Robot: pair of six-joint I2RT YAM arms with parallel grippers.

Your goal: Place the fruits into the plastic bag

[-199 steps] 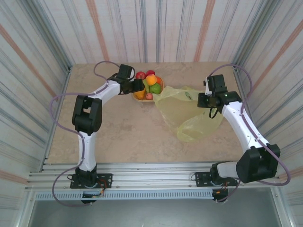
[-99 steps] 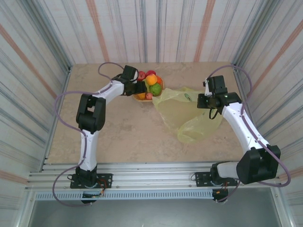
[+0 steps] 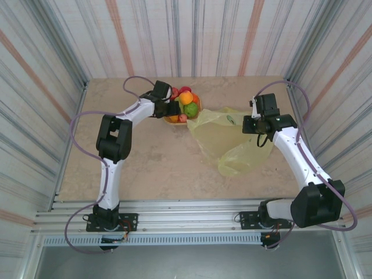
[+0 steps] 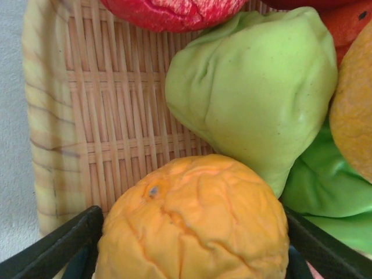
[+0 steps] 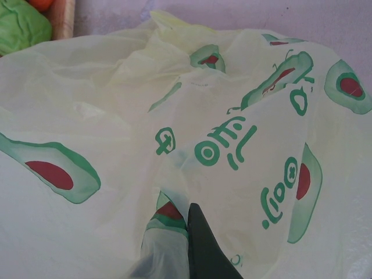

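**newbie_42:** What's the room like?

**rig_watcher:** Boxed in on three sides by corrugated walls (image 3: 192,35), pale with grey stripes and a few rusty orange bands. The desk (image 3: 145,157) is a beige marbly slab with a metal rail (image 3: 192,209) along the near edge. Light's soft and even.

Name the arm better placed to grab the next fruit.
Left. The left gripper stands open astride the orange fruit in the wicker tray. The right gripper is shut on the plastic bag, away from the tray.
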